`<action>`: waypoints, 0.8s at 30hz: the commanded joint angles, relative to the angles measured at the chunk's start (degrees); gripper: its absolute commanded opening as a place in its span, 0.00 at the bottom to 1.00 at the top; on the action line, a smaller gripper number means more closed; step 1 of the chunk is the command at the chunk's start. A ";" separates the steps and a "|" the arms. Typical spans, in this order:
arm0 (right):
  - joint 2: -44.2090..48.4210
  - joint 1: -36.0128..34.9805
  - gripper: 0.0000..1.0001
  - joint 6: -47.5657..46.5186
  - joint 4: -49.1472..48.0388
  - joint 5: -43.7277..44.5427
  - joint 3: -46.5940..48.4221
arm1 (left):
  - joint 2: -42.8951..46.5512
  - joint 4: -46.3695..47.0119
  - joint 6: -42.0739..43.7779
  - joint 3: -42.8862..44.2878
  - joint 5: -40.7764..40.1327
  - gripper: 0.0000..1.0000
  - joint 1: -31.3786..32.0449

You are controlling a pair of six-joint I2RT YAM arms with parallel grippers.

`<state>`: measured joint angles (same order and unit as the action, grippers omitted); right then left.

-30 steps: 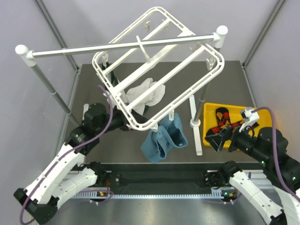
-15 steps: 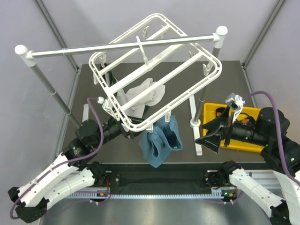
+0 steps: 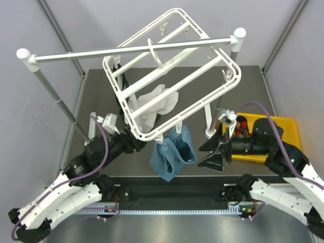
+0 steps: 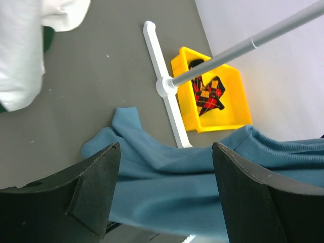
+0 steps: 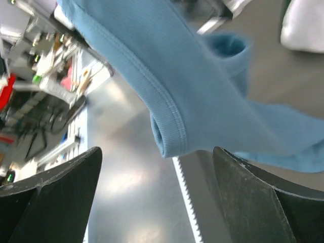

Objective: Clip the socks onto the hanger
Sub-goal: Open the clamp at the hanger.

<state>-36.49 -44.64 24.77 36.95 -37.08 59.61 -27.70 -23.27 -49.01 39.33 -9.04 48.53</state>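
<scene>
The argyle socks lie in a yellow bin at the right; one also shows in the left wrist view. The white hanger hangs tilted from the silver rail. A teal-blue cloth hangs from its near edge, and a white cloth hangs behind that. My left gripper is open and empty, with the teal cloth between and beyond its fingers. My right gripper is open and empty just right of the teal cloth, away from the bin.
The silver rail with white ball ends stands on two posts; its right foot lies on the dark table beside the yellow bin. The white cloth shows in both wrist views. Grey walls close in both sides.
My right gripper has come left and out of the yellow bin toward the teal cloth, empty. My left arm has shifted slightly left under the hanger's near edge. The hanger has swung slightly.
</scene>
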 commanded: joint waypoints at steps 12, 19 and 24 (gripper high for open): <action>-9.03 -26.90 0.67 5.19 -15.67 49.02 -9.33 | 14.25 -9.96 0.06 1.89 0.68 0.76 0.16; -10.27 -26.99 0.11 7.66 -20.27 65.53 -10.31 | 14.35 -3.02 2.60 4.96 13.15 0.72 0.16; -10.27 -22.08 0.00 1.60 -15.59 74.27 -6.36 | 11.54 1.64 3.84 9.97 20.98 0.71 0.16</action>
<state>-47.31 -69.43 30.04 21.85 28.99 48.71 -13.80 -28.62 -47.33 44.82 4.64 48.53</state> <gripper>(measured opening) 0.010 0.710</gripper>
